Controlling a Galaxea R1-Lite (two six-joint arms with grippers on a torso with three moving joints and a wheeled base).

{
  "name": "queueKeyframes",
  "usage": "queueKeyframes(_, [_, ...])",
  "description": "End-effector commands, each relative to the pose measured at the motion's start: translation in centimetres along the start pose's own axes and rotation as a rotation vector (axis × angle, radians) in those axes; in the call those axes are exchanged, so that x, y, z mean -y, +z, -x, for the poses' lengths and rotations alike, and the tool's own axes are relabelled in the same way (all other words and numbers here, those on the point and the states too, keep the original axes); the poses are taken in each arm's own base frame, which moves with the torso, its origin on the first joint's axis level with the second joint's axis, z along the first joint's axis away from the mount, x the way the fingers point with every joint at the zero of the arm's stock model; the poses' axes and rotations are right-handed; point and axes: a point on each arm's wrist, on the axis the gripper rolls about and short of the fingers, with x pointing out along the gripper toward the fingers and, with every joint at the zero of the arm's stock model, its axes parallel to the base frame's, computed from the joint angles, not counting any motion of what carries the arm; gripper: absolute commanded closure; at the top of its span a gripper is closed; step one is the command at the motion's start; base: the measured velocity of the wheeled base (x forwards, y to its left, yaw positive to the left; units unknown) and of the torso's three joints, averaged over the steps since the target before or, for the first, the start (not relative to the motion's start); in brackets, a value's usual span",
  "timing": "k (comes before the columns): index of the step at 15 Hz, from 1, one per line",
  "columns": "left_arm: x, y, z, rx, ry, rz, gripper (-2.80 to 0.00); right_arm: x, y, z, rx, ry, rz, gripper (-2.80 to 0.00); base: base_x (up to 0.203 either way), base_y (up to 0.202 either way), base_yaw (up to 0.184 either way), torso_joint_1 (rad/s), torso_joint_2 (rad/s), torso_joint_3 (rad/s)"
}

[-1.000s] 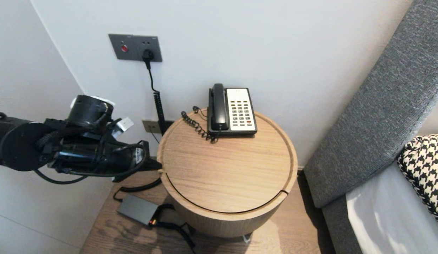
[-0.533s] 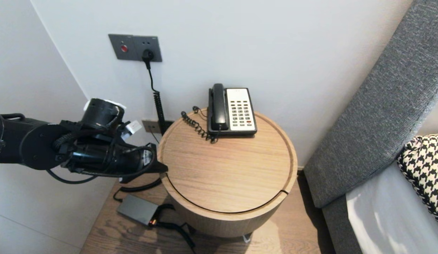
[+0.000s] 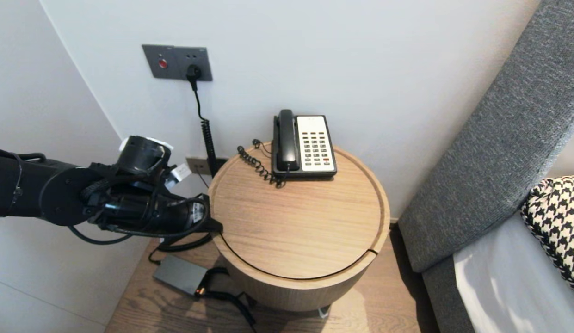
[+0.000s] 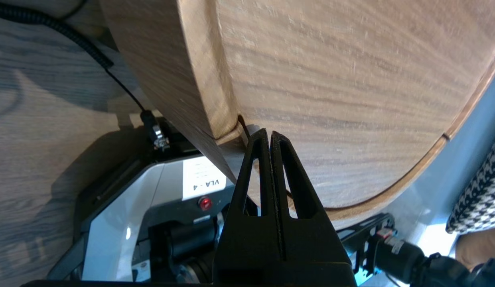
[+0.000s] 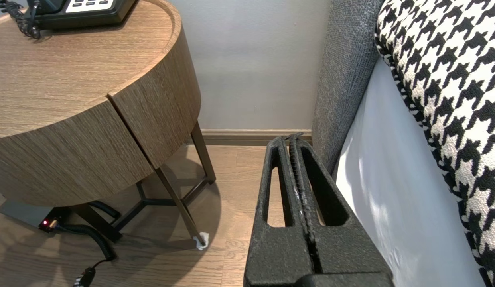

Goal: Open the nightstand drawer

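The round wooden table (image 3: pixel 296 222) stands against the wall, and the grey headboard (image 3: pixel 495 138) of the bed is at the table's right side. A thin curved seam (image 3: pixel 291 278) crosses the front part of the table top and ends in a small notch (image 4: pixel 227 135) at the left rim. The left gripper (image 4: pixel 269 133) is just at this notch, with its arm reaching level from the table's left side. Its two fingers are pressed together and hold nothing. Whether the tips touch the wood cannot be told.

At the back of the table top lies a telephone (image 3: pixel 305 144), well apart from the left gripper. On the floor beside the table's left foot lies a grey power adapter (image 3: pixel 180 275).

The right gripper (image 5: pixel 289 139) hangs low at the table's right side, near the bed, also with its fingers together and holding nothing.
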Motion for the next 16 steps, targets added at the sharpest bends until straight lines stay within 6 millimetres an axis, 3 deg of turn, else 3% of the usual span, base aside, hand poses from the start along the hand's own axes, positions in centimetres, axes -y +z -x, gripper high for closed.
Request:
queueKeyframes(1, [0.5, -0.5, -0.2, -0.017, -0.007, -0.01, 0.0, 0.0, -0.7, -0.2, -0.026, 0.0, -0.001, 0.0, 0.0, 0.0, 0.0, 0.0, 0.0, 0.0])
queueKeyframes(16, [0.2, -1.7, -0.1, -0.05, 0.002, -0.011, 0.0, 0.0, -0.7, -0.2, -0.026, 0.0, 0.0, 0.0, 0.0, 0.0, 0.0, 0.0, 0.0, 0.0])
